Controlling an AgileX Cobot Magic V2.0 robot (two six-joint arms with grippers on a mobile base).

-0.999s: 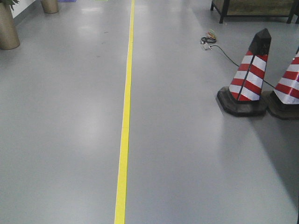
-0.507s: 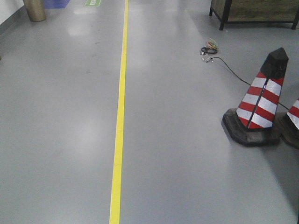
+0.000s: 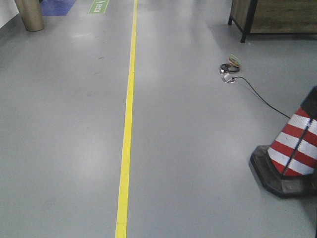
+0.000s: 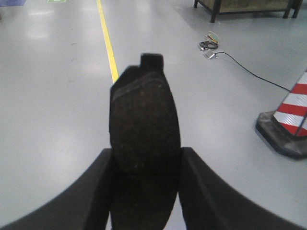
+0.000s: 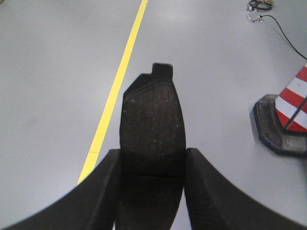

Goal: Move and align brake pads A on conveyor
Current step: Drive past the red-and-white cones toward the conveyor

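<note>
In the left wrist view my left gripper is shut and empty, its dark fingers pointing forward. The right wrist view shows the same: my right gripper shut and empty, its fingers pointing ahead over the floor. Both grippers hang above grey floor. The conveyor is out of view. Neither gripper shows in the front view.
A yellow floor line runs straight ahead over grey floor. A red-and-white traffic cone stands at the right, with a black cable and small plug bundle beyond it. A wooden bench is at far right, a bronze planter far left.
The front view has shifted: the cones slid right and nearer, one leaving the frame, and the bench and planter moved as the base travelled along the yellow line.
</note>
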